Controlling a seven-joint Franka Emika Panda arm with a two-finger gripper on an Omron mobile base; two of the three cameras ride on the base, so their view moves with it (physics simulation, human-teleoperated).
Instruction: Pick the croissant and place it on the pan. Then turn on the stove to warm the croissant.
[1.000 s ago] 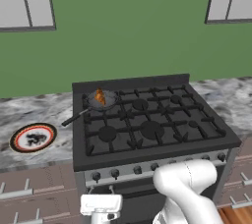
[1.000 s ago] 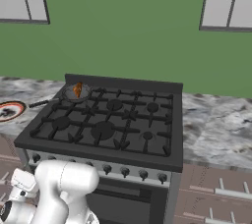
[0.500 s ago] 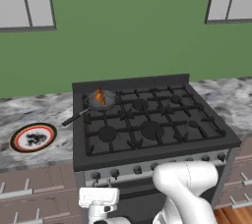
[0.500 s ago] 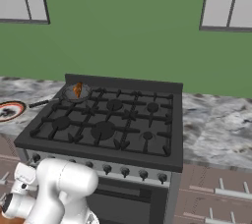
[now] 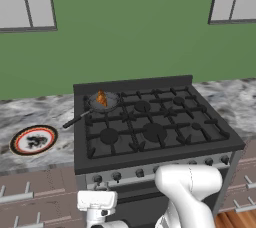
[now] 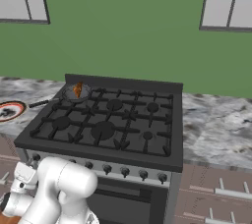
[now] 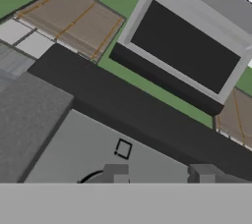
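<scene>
- Gripper (image 7: 160, 174) sits nearest, low against the silver front strip of the stove (image 5: 150, 127); two finger tips (image 7: 115, 173) rise at 6 o'clock in the hand view.
- Finger state: cannot be told; the tips stand apart, and whether they pinch a knob is not visible.
- Knob row (image 5: 116, 176) runs along the strip, just above the hand in the left base view.
- Pan (image 5: 102, 103) rests on the rear-left burner, at 11 o'clock on the cooktop, handle pointing toward 8 o'clock.
- Croissant (image 5: 101, 98) lies inside the pan; placement appears complete.
- Plate (image 5: 33, 140) lies on the counter, well apart at 9 o'clock.
- Risk: gripping the wrong knob would light a burner without the pan; an off-centre grip could slip during rotation.
</scene>
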